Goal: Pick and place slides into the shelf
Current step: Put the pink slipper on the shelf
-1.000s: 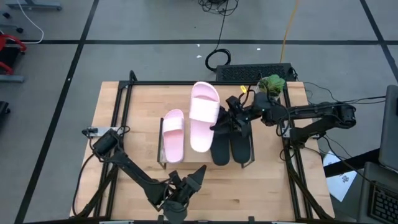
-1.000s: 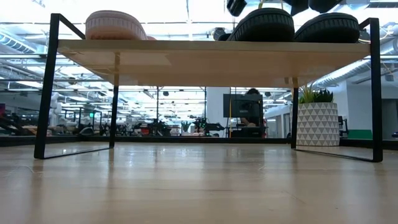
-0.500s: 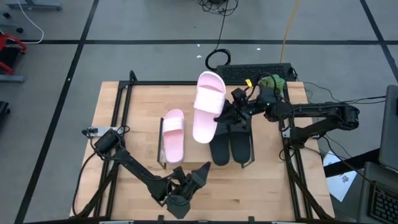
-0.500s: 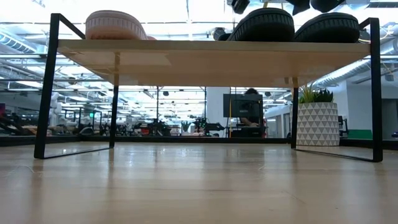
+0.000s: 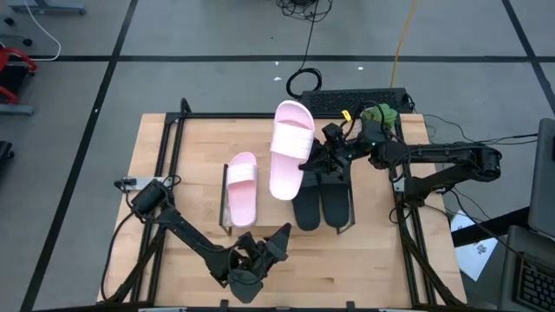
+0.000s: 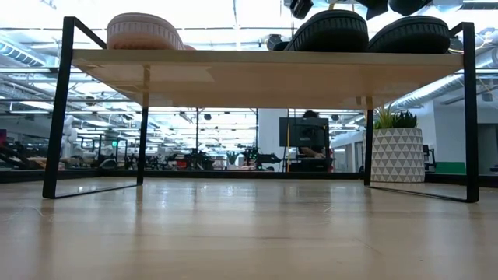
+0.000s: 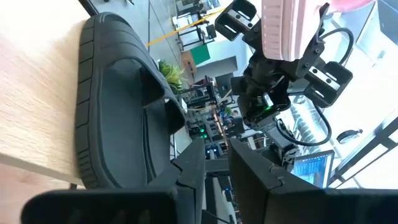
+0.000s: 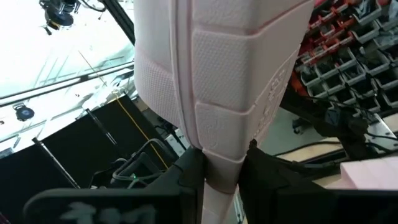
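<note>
High view: we see the right gripper closed on one side edge of a pink slide, held above the shelf. The free slot lies toward the left arm, between the other pink slide and the black pair; the slide's long axis runs parallel to theirs. The left gripper waits open, near the table's front edge.

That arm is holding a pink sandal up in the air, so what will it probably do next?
Probably lower it into the gap on the shelf. The right gripper clamps the pink sandal above that gap, between the other pink sandal and the black pair.
</note>
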Action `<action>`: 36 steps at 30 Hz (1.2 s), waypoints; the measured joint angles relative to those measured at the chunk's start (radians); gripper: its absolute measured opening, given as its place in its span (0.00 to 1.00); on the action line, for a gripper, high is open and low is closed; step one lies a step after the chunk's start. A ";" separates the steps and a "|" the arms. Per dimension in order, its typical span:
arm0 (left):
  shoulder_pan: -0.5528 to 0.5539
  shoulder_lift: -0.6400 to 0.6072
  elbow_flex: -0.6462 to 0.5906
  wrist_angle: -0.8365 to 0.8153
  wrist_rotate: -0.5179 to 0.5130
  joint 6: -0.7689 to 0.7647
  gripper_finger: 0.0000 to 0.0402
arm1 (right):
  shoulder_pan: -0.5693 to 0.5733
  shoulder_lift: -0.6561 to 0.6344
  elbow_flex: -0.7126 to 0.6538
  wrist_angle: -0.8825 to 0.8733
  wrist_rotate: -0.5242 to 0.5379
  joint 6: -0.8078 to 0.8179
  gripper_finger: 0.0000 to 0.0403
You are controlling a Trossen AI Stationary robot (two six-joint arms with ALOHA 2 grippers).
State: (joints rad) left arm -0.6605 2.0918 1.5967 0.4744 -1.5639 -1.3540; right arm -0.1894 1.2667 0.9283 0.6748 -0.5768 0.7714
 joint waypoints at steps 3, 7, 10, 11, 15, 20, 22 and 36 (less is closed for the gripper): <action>0.000 0.000 0.000 0.003 0.002 -0.011 0.18 | 0.000 0.000 0.000 0.001 0.000 -0.008 0.14; 0.000 0.000 0.000 0.040 0.001 -0.002 0.27 | -0.004 0.000 0.000 0.001 -0.001 -0.023 0.15; 0.002 0.000 0.000 0.088 -0.002 0.017 0.38 | -0.015 0.000 0.000 0.001 -0.001 -0.025 0.15; 0.004 0.000 0.000 0.108 -0.002 0.018 0.41 | -0.019 0.000 0.000 0.001 -0.001 -0.025 0.15; 0.012 0.000 0.000 0.213 -0.004 0.101 0.52 | -0.033 0.000 0.000 0.001 -0.001 -0.018 0.15; 0.039 0.000 0.000 0.425 -0.009 0.374 0.55 | -0.034 0.000 0.000 -0.011 -0.001 -0.021 0.15; 0.049 0.000 0.000 0.528 -0.012 0.517 0.54 | -0.034 0.000 0.000 -0.028 -0.001 -0.024 0.15; 0.093 0.000 0.000 1.038 -0.013 1.136 0.47 | -0.033 -0.032 0.000 -0.036 -0.001 -0.002 0.15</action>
State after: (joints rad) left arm -0.5679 2.0918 1.5967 1.5122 -1.5764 -0.2185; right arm -0.2226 1.2347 0.9281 0.6384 -0.5778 0.7696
